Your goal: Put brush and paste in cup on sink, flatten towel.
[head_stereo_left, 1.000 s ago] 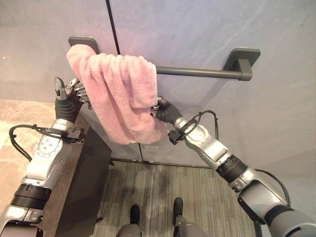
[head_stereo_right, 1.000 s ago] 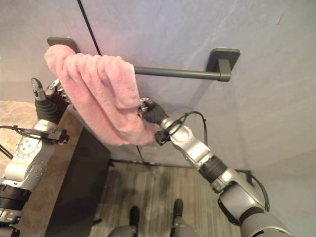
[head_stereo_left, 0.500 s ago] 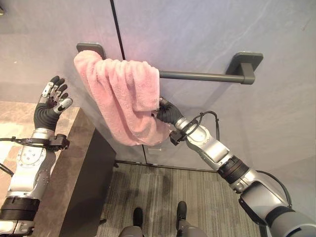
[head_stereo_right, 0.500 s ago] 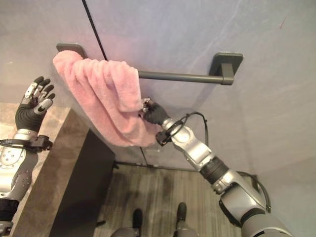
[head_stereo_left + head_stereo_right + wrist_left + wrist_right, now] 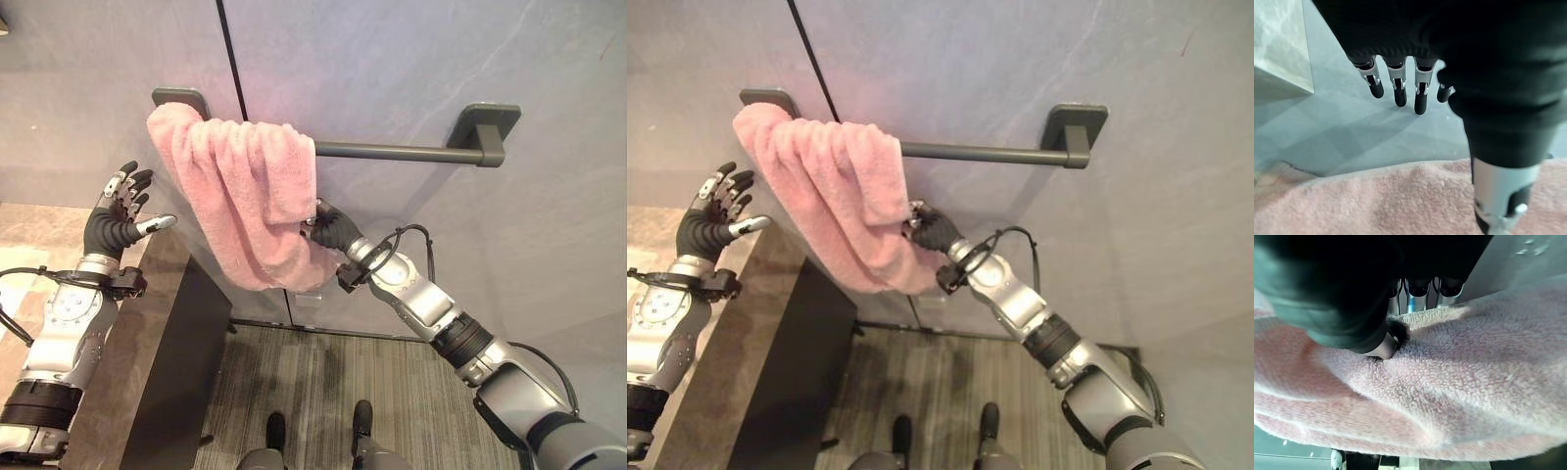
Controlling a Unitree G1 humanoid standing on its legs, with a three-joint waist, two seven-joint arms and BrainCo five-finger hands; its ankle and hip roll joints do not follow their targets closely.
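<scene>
Two hands at a pink towel (image 5: 245, 201), bunched at the left end of a dark wall rail (image 5: 392, 151), draped from the left bracket (image 5: 179, 97) and sagging in thick folds. Right hand (image 5: 328, 227) tucked against the towel's right hanging edge, thumb and fingers pinching that edge, as the right wrist view shows. Left hand (image 5: 118, 211) raised off to the left of the cloth, fingers spread, holding nothing, clear of the towel.

Judged step: spreading the towel rightward along the bare stretch of rail toward the right bracket (image 5: 487, 125).

Risks, as judgement: pulling down instead of sideways, dragging the cloth off the rail; a thin pinch slipping from the plush pile; only the front layer sliding, leaving the back layer bunched; left end unanchored with the left hand away, so the whole bundle shifting rather than unfolding.

Eye views: the rail, both brackets, the stone counter edge (image 5: 167, 284) below left, the whole drape. Right wrist view: the actual pinch on the terry edge (image 5: 1459, 357), hidden from the head. Left wrist view: straight fingers (image 5: 1396, 85) above the towel, not touching it.
</scene>
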